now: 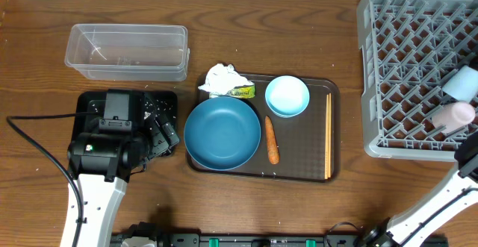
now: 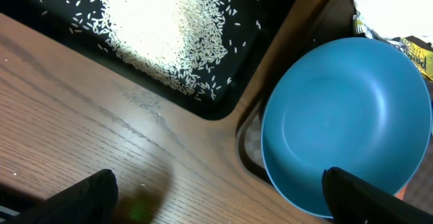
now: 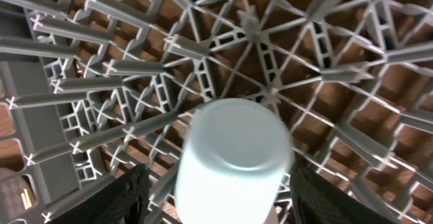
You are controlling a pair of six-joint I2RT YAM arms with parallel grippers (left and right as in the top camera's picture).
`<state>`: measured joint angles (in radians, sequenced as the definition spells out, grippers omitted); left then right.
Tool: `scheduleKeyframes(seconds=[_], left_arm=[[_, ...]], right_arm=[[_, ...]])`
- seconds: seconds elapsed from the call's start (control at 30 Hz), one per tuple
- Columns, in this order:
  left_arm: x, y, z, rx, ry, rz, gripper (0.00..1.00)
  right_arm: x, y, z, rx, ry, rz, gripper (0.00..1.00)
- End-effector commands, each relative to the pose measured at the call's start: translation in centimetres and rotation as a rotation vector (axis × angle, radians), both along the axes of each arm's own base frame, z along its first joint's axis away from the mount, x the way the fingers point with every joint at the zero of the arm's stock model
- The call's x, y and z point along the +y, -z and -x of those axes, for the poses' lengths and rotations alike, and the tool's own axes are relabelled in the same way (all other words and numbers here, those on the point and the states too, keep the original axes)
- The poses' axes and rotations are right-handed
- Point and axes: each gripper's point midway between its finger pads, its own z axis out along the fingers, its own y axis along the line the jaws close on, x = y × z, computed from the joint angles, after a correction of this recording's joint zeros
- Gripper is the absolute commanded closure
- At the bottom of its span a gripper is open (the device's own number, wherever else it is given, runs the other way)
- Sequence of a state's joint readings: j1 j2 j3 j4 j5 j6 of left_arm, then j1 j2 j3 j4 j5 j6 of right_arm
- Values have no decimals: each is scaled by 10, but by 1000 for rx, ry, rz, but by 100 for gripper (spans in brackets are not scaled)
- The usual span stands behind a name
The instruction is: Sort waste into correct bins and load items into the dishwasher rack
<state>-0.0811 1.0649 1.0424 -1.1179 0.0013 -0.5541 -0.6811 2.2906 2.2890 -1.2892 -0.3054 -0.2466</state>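
A white cup point(image 3: 233, 149) stands in the grey dishwasher rack point(image 3: 61, 82), between the fingers of my right gripper point(image 3: 220, 187). The jaws are open, with a gap showing on the cup's left side. My left gripper point(image 2: 223, 200) is wide open and empty above the wood, its right finger point(image 2: 369, 197) over the rim of the large teal bowl point(image 2: 345, 122). Rice point(image 2: 162, 28) lies heaped in the black tray point(image 2: 270, 21). On the brown tray point(image 1: 299, 165) are the teal bowl point(image 1: 222, 133), small light-blue bowl point(image 1: 287, 95), carrot point(image 1: 272, 140), chopsticks point(image 1: 328, 135), tissue point(image 1: 222, 77) and wrapper point(image 1: 242, 91).
A clear tub point(image 1: 127, 51) sits at the back left, behind the black tray point(image 1: 93, 101) that my left arm point(image 1: 104, 150) covers. The rack point(image 1: 403, 68) fills the right side. A black cable point(image 1: 30, 139) runs along the left edge of the table.
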Motion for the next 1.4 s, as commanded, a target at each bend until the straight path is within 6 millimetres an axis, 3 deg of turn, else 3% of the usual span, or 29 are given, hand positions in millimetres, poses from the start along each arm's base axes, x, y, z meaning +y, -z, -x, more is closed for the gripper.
scheduleKeyframes(seconds=[0.0, 0.2, 0.4, 0.67, 0.87, 1.13, 1.37], left_arm=[[1, -4, -2, -12, -12, 3, 1], [1, -4, -2, -12, -13, 3, 1], [1, -4, -2, -12, -13, 3, 1], [1, -4, -2, -12, -13, 3, 1], [1, -4, -2, -12, -13, 3, 1], [1, -4, -2, -12, -13, 3, 1], [1, -4, -2, -12, -13, 3, 1]], right_arm=[[10, 2, -4, 35, -12, 33, 34], [29, 2, -17, 49, -10, 39, 32], [23, 5, -15, 138, 63, 172, 32], [24, 3, -19, 128, 60, 187, 30], [28, 1, -12, 148, 65, 166, 50], [52, -40, -10, 54, 97, 74, 51], [70, -76, 11, 41, 123, 63, 79]])
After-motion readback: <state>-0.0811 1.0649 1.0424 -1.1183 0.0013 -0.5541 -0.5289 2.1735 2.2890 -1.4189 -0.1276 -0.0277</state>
